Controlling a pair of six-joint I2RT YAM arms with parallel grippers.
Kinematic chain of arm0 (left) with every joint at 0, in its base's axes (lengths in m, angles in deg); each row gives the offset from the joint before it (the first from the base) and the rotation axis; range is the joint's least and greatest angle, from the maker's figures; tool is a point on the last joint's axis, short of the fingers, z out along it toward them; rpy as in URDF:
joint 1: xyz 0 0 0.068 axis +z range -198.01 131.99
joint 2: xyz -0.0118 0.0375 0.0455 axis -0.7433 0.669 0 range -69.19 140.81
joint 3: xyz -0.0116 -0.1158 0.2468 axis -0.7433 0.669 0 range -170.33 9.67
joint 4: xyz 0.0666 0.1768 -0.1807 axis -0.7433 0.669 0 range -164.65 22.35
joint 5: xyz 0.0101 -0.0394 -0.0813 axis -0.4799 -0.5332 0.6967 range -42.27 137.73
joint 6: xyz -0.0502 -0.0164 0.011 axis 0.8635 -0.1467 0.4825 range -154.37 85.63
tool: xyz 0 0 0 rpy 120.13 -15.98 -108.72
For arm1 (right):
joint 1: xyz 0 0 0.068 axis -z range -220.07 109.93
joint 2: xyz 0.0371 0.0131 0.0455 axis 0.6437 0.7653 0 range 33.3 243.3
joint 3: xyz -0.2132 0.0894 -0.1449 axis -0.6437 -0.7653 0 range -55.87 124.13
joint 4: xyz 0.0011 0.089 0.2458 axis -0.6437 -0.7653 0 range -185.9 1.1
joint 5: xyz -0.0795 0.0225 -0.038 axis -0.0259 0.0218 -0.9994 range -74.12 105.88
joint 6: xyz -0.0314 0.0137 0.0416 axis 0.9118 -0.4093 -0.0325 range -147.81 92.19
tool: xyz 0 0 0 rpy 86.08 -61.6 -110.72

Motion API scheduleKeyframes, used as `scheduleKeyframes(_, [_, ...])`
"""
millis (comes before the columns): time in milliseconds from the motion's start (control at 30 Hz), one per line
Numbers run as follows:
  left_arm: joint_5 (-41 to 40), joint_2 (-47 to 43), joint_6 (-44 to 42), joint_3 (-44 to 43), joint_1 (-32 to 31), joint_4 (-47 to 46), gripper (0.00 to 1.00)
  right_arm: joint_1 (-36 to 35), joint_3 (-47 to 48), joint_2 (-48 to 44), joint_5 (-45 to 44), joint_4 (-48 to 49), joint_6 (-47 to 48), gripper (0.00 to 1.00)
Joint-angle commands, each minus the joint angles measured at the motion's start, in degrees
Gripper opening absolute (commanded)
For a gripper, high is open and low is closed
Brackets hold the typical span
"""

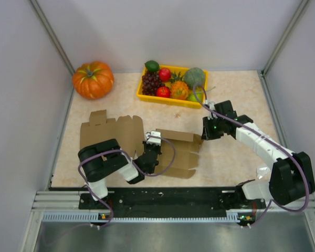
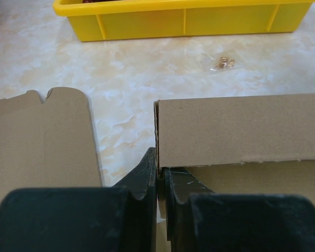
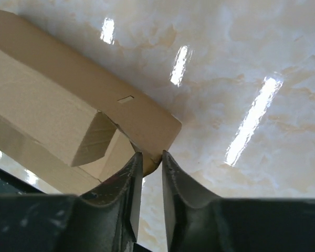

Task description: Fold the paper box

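We see a pale, marbled bench [image 1: 241,100]. An orange pumpkin [image 1: 93,79] sits at its far left corner, and a yellow tray [image 1: 168,101] rests at the far middle. A small golden scrap [image 2: 223,63] lies just before the tray. Nearer us lies the brown paper box [image 1: 121,131], its left part flat and one right panel raised.

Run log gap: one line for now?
paper box: partly folded | left end effector: shut on wall | right end effector: closing on corner

Orange pumpkin [image 1: 93,79] far left on the marbled table [image 1: 236,89], yellow bin [image 1: 168,100] of fruit nearby.
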Motion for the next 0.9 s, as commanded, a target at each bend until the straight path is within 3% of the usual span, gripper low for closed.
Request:
scheduleKeyframes(0, [-0.34, 0.95, 0.21, -0.61, -0.33, -4.76, 0.0, -2.03, 3.25, 2.58, 2.63, -2.75, -0.14, 0.13])
scheduleKeyframes(67, [-0.17, 0.86, 0.38, -0.61, -0.42, -4.67, 0.0, -2.56, 3.34, 3.02, 4.12, -3.54, -2.69, 0.01])
scheduleKeyframes(367, [-1.04, 0.95, 0.65, -0.87, -1.21, -4.93, 0.0, -2.56, 6.42, 3.46, 8.26, -4.87, -19.64, 0.0])
scheduleKeyframes(633, [-1.13, 0.33, 0.91, -1.84, -2.97, -4.23, 0.0, -2.65, -7.19, -3.73, 8.7, 15.6, -44.76, 0.0])
scheduleKeyframes(700, [-1.22, 0.33, 0.74, -1.93, -3.32, -4.23, 0.0, -2.73, -8.0, -4.18, 8.0, 18.16, -46.29, 0.0])
scheduleKeyframes(867, [-1.22, 0.95, 0.74, -1.84, -3.41, -4.93, 0.0, -4.4, -7.56, -4.01, -0.62, 15.52, -36.19, 0.0])
